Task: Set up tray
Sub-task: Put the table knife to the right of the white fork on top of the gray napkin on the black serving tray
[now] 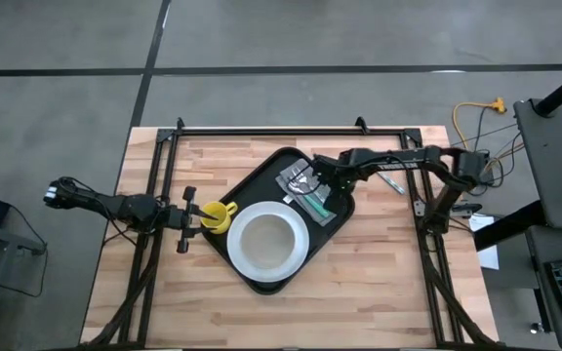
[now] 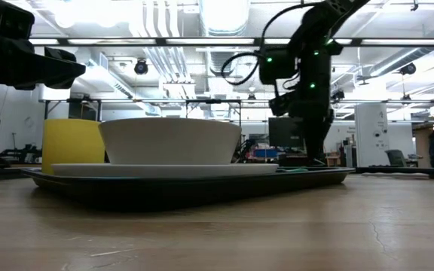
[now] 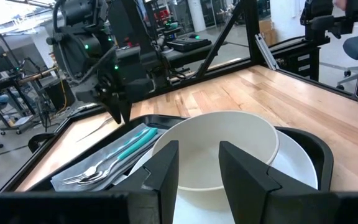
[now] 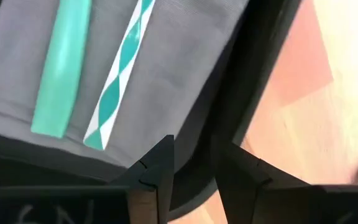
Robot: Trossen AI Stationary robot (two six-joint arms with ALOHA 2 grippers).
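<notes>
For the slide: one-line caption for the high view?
Right gripper over napkin and cutlery on black tray; left gripper beside yellow cup.

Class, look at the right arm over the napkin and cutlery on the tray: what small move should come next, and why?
Probably close the right gripper. Its fingers stand slightly apart and empty above the grey napkin, where the cutlery already lies on the tray.
</notes>
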